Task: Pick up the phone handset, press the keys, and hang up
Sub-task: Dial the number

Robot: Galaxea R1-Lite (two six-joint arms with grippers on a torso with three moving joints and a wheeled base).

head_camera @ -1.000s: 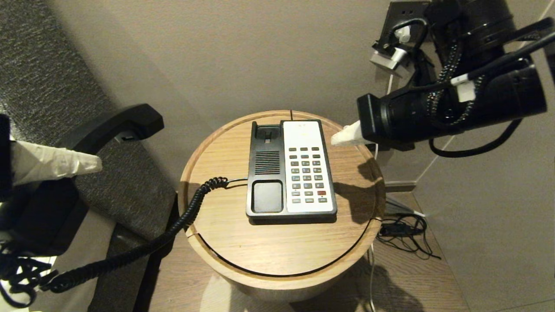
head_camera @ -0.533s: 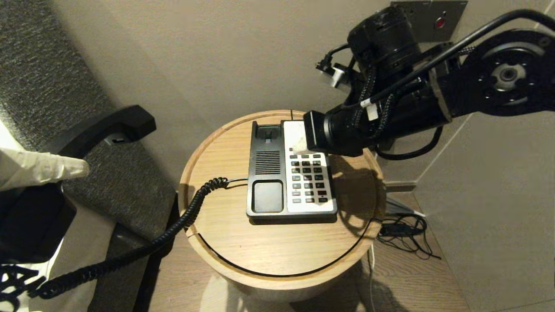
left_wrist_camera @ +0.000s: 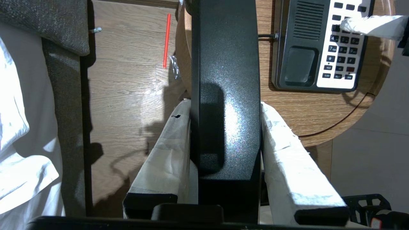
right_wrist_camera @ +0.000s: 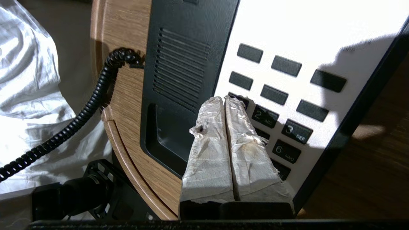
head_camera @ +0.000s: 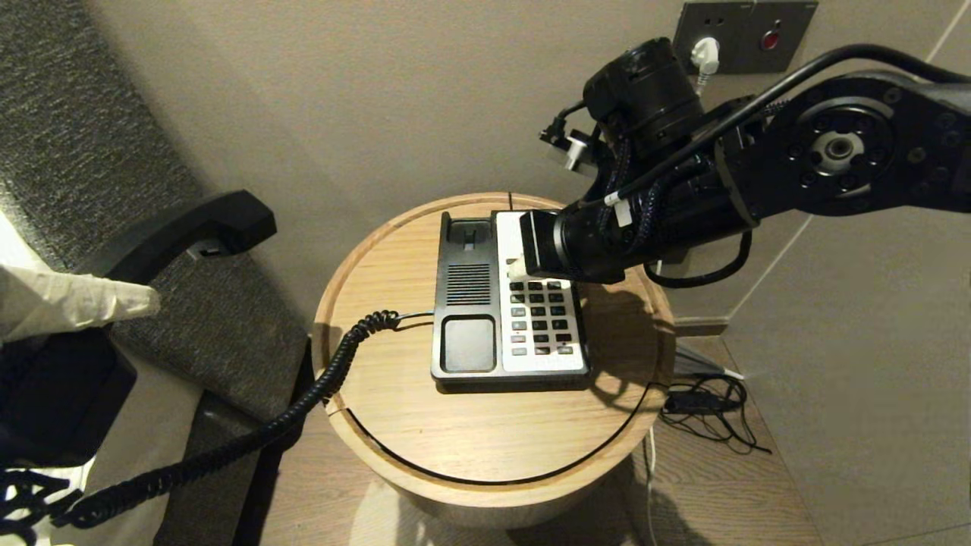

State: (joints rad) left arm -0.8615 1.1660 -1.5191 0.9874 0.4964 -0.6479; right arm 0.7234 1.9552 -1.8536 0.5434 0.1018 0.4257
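Round wooden side table with a phone base on top

The table (head_camera: 394, 425) has a raised rim and a thin curved seam near its front edge. The black-and-white phone base (head_camera: 474, 345) lies flat near its middle, and the coiled cord (head_camera: 345, 353) runs off the table's left edge.

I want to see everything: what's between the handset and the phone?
In the head view, the coiled cord runs from the phone base toward the phone handset, across the round wooden table.

Key (right_wrist_camera: 238, 97) under right fingers' (right_wrist_camera: 223, 102) tips hidden, its label unreadable.
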